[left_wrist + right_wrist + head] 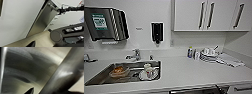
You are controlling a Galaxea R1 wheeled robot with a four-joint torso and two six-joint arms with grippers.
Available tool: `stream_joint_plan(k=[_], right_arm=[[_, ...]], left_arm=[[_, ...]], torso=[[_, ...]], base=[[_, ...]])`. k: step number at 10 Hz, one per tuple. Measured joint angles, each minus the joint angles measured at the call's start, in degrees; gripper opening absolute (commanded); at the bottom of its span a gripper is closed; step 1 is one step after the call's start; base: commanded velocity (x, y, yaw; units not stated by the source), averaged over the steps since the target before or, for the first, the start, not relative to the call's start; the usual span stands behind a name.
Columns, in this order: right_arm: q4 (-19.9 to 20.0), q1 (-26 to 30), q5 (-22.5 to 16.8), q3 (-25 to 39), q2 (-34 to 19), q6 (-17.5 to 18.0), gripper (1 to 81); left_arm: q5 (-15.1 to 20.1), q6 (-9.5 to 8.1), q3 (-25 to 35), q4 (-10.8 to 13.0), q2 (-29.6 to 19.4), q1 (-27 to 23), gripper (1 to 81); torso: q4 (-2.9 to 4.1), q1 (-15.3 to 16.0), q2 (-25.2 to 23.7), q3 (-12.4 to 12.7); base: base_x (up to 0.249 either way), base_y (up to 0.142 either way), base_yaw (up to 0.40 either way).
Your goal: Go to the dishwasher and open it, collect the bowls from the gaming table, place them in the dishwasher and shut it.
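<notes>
The dishwasher [43, 21] shows in the left wrist view as a brushed steel front between white cabinet doors, with its bar handle [52, 6] along one edge. My right gripper [59, 10] reaches in on a dark arm and sits at that handle. In the right wrist view the steel front [25, 69] and the bar handle [62, 73] are very close. My left gripper [31, 44] hangs low over the pale floor, apart from the door. A dark strip [196, 90] lies under the counter's front edge in the head view. The bowls and the gaming table are out of view.
A white counter [191, 70] holds a steel sink [99, 77] with a brownish dish and mugs inside, and a tap [135, 55] behind it. Dishes and a cloth [214, 55] sit at the back right. A towel dispenser [106, 23], a soap dispenser [157, 32] and upper cabinets [209, 15] are on the wall.
</notes>
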Motion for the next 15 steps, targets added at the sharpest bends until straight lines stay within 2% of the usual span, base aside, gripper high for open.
stream_joint_plan(k=[1, 3, 7, 11, 13, 15], right_arm=[[-0.05, -0.33, 1.76, -0.44, 0.6, 0.11, 81.1], [0.52, -2.78, 1.49, 1.22, -1.08, -0.23, 81.1], [0.74, -5.1, 1.95, 1.18, -0.89, -0.67, 81.1], [1.16, -7.94, -0.87, 0.72, -0.69, -1.82, 81.1], [3.17, -8.79, -4.14, -0.05, -0.54, -2.18, 81.1], [3.78, -9.07, -4.74, -0.77, -0.09, -3.04, 81.1]], left_arm=[[-0.16, -0.11, 0.0, 0.11, -0.01, -0.17, 81.1], [-0.18, -0.33, -0.04, 1.35, -0.15, 0.89, 81.1], [-0.35, -0.52, -0.04, 1.27, -0.15, 0.39, 81.1], [-0.38, -0.57, -0.06, 1.29, -0.12, 0.37, 81.1], [-0.39, -0.52, -0.06, 1.29, -0.12, 0.15, 81.1], [-0.39, -0.52, -0.06, 1.33, -0.12, 0.33, 81.1]], torso=[[0.0, 0.02, 0.02, 0.0], [0.0, -0.02, -0.02, 0.02], [0.0, -0.05, -0.02, 0.05], [-0.04, -0.11, -0.05, 0.09], [-0.11, -0.18, -0.07, 0.09], [-0.15, -0.29, -0.09, 0.13]], base=[[-0.081, 0.0, 0.0], [-0.082, 0.0, 0.0], [-0.081, 0.0, 0.0], [-0.017, 0.0, 0.0], [0.0, 0.0, 0.0], [0.0, 0.0, 0.0]])
